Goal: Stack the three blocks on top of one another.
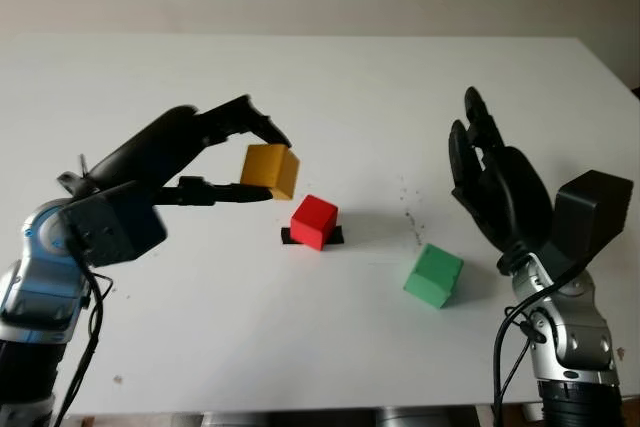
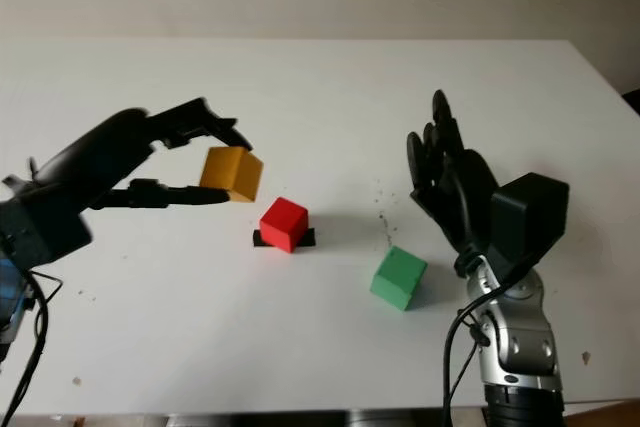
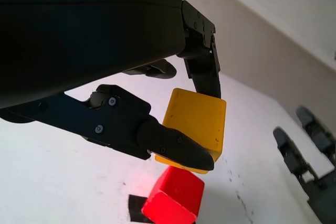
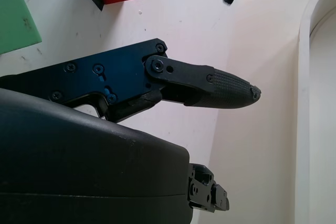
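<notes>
On the white table (image 1: 330,77) before us, our left hand (image 1: 225,157) holds the yellow block (image 1: 270,169) in the air, to the left of centre. Its fingers (image 3: 168,142) pinch the block from two sides: one fingertip bears on the block's upper far edge, another presses against its near lower face. In the left wrist view the block sits tilted between those black fingers, clear of the table.

Just beside and below it, slightly to the right and nearer to us, the red block (image 1: 314,221) stands on a small black mat (image 1: 335,236) at the middle of the table. The yellow block does not touch the red one; in the left wrist view (image 3: 174,201) the red block lies under the yellow one's lower edge, with a gap between them.

The green block (image 1: 434,275) lies on the bare table to the right of the red one and a little nearer, well apart from it.

Our right hand (image 1: 495,182) is raised above the right side of the table, palm turned toward the blocks, fingers extended forward and holding nothing. It stands just right of the green block and beyond it.
</notes>
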Tool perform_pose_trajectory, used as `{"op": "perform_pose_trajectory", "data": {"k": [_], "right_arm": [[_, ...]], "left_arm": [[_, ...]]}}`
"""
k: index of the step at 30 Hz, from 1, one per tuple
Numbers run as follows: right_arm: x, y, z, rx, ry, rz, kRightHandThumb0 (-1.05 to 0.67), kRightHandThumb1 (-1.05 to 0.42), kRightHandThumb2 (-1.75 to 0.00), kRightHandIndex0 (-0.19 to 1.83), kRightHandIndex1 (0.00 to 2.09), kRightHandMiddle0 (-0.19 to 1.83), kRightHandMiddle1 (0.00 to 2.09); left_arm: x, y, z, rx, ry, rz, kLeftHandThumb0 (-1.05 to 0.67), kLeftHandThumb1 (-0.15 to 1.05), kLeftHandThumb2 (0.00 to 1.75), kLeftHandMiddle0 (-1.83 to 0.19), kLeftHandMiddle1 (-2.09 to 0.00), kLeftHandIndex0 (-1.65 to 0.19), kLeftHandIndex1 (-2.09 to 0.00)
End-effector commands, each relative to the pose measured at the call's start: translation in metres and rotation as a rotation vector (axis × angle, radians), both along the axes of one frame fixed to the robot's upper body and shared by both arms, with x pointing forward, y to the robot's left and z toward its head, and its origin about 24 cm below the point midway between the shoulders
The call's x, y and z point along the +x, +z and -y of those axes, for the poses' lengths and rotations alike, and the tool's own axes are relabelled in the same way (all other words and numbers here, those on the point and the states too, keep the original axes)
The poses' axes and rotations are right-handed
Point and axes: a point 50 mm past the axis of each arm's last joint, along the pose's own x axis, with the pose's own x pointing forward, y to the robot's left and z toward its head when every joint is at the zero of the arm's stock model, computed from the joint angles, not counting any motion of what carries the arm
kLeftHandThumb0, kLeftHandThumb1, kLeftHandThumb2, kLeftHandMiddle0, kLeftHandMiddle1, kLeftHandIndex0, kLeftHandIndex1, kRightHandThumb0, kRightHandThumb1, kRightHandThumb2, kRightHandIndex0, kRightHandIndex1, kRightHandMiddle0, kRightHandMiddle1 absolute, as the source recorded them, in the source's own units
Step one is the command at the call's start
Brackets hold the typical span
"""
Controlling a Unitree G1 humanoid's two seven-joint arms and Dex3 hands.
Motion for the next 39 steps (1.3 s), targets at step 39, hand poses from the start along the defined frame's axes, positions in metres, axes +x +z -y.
{"op": "perform_pose_trajectory", "data": {"k": [39], "right_arm": [[-0.009, 0.004, 0.000, -0.012, -0.021, 0.023, -0.65, -1.05, -0.63, -0.19, 0.00, -0.19, 0.00]], "left_arm": [[0.026, 0.009, 0.037, 0.281, -0.158, -0.066, -0.35, 1.05, 0.07, -0.30, -0.04, -0.25, -1.45]]}}
